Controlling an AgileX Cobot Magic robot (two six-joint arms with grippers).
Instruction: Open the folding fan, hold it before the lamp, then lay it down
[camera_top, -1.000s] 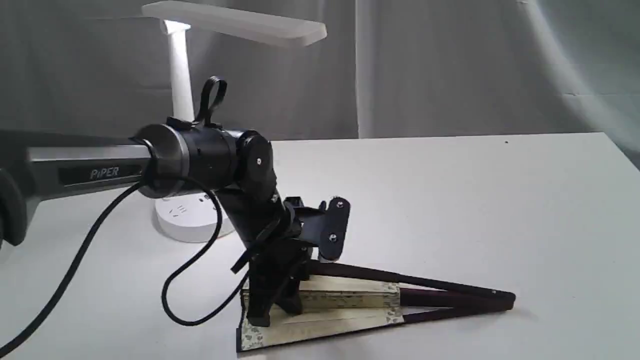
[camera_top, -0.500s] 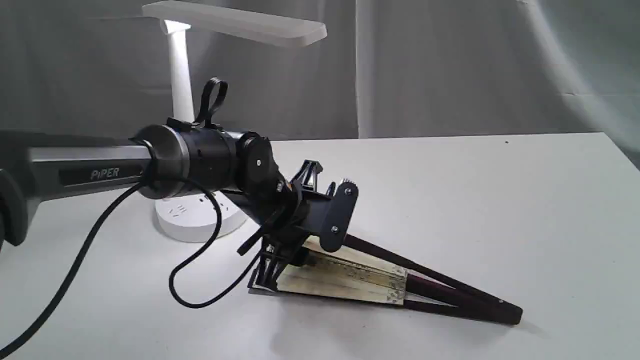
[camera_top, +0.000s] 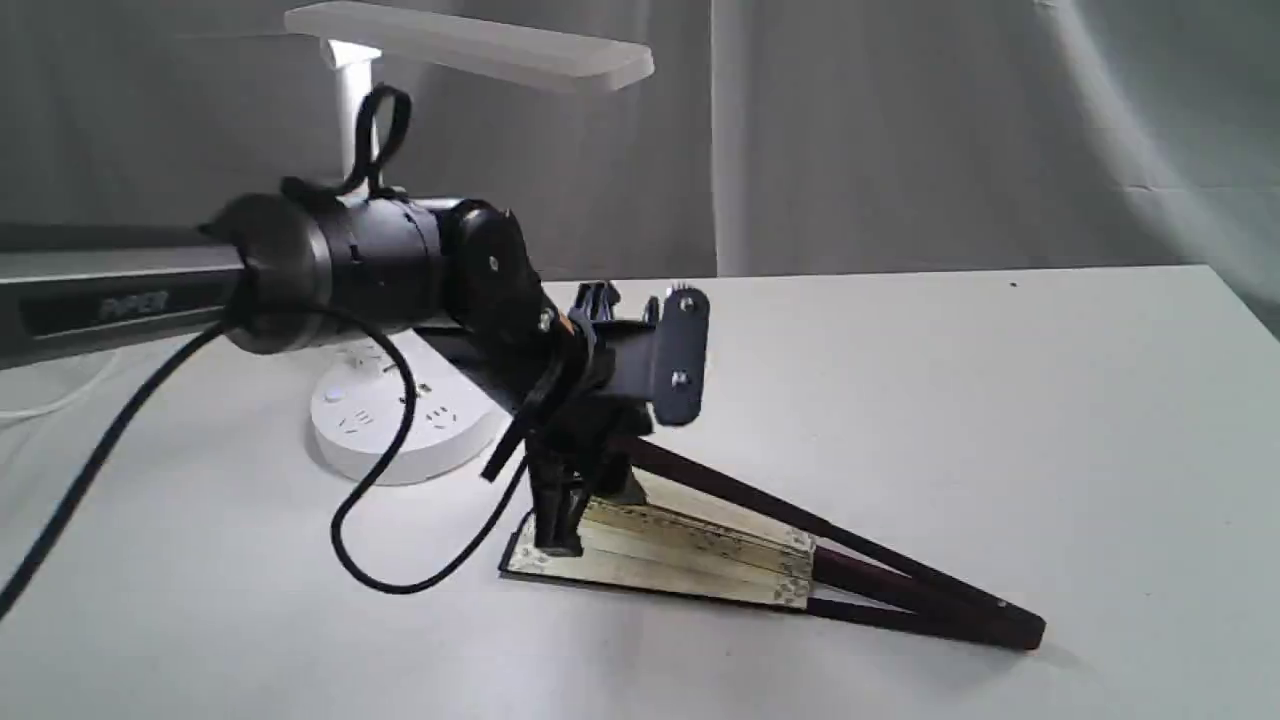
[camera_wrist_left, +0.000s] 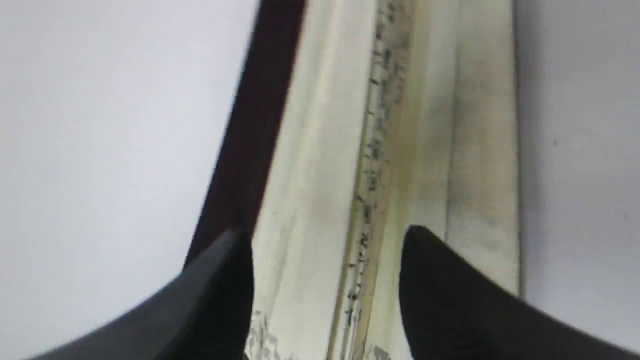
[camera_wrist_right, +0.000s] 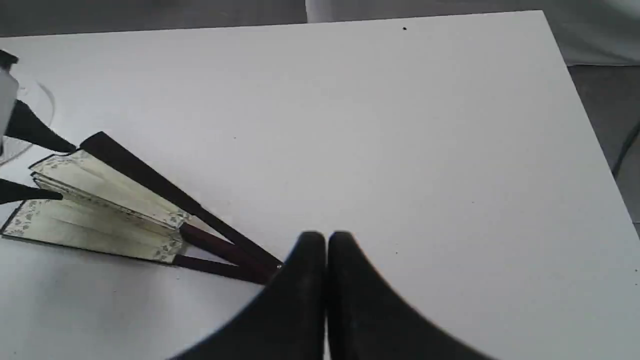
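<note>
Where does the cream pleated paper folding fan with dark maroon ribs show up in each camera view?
Exterior view: the cream pleated paper folding fan sits low centre, partly open, leaf end under the left gripper.
Left wrist view: its pleats fill the frame past the open jaws.
Right wrist view: it lies with its pivot end nearest the shut right gripper.
Shared landmark: the dark maroon wooden guard.

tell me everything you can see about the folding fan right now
The folding fan lies partly open on the white table, a narrow wedge near the lamp. Cream pleated paper leaf, small black script, patterned border; dark maroon wooden ribs meet at a pivot. Its far guard slants upward. The left claw straddles the wide end, jaws apart.
</note>
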